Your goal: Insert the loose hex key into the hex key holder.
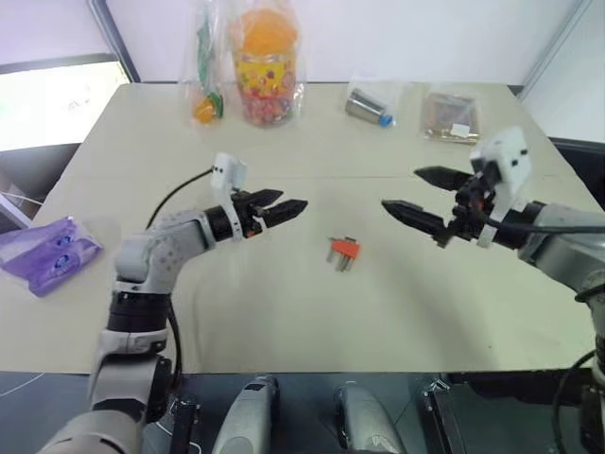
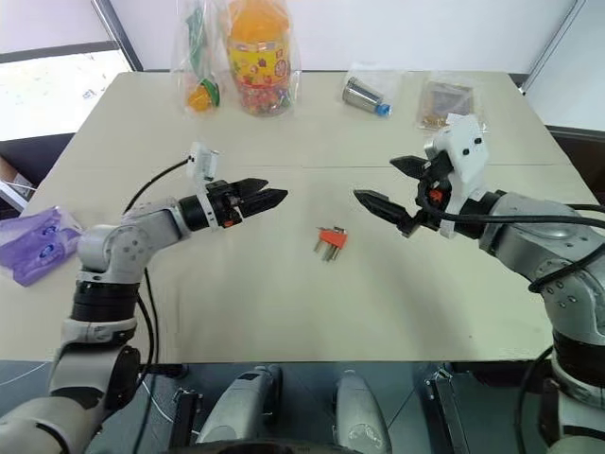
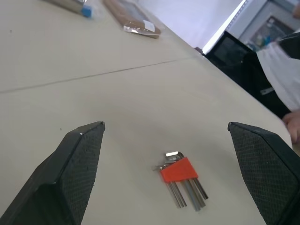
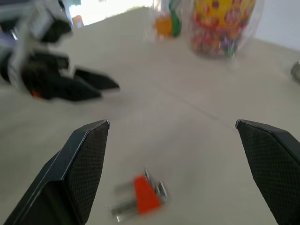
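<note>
I read the task as done or nearly done. The hex key holder (image 1: 343, 250) lies flat on the table (image 1: 284, 312), about midway between my two arms. In the left wrist view a bent silvery end sits at the top of the red block with several shafts poking out the other side, so the loose hex key (image 3: 172, 154) looks seated in the holder. I can't tell how deep it sits. No separate key lies on the table that I can see.

Left gripper (image 1: 282, 208) hangs just left of the holder, apart from it, jaws wide in its wrist view, nothing between them. Right gripper (image 1: 427, 196) is off to the right, well apart from the holder, jaws spread, carrying nothing.

What's left, I judge: confirm the key is pushed home, then pull the arms back.

Writing: nothing readable. The far candy jar (image 1: 269, 68) has a colourful label but I can't make out words. The far-right packet (image 1: 450, 117) has a white sticker, too small to read.
</note>
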Motion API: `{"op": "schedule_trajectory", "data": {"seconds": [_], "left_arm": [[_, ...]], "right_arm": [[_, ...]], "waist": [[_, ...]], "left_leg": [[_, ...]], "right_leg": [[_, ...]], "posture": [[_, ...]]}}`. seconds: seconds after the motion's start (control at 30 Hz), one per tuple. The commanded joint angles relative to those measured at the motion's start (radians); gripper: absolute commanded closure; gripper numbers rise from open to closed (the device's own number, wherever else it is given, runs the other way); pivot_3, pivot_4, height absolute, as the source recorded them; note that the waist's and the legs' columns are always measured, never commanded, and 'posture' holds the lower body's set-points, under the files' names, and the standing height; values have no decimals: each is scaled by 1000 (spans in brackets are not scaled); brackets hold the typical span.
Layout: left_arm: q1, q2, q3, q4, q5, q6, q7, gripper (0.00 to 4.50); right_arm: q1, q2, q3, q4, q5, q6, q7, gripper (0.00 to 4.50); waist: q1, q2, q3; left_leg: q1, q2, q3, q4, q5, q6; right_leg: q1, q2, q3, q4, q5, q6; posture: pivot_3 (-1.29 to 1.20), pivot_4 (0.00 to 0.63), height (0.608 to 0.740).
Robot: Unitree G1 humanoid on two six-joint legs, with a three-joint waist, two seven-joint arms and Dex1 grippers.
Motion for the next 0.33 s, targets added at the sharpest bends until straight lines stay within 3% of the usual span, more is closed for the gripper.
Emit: {"op": "schedule_trajectory", "data": {"seconds": [0.03, 0.17, 0.33], "left_arm": [[-4, 102, 3, -109, -15, -3, -110, 118], [38, 227, 16, -197, -54, 30, -208, 118], [90, 297, 67, -291, -135, 97, -227, 118]], "right_arm": [[47, -100, 37, -6, -104, -115, 176, 0], [116, -203, 87, 14, -203, -236, 352, 0], [101, -204, 109, 40, -247, -283, 432, 0]], "waist": [[-2, 0, 0], [-5, 0, 0], [-3, 0, 0]], "left_leg": [[0, 0, 0, -1, 0, 0], [0, 1, 0, -2, 0, 0], [0, 1, 0, -1, 0, 0]], "right_leg": [[0, 0, 0, 0, 0, -1], [-1, 1, 0, 0, -2, -3], [-1, -1, 0, 0, -2, -3]], "posture": [[0, 150, 740], [0, 150, 740], [0, 150, 740]]}}
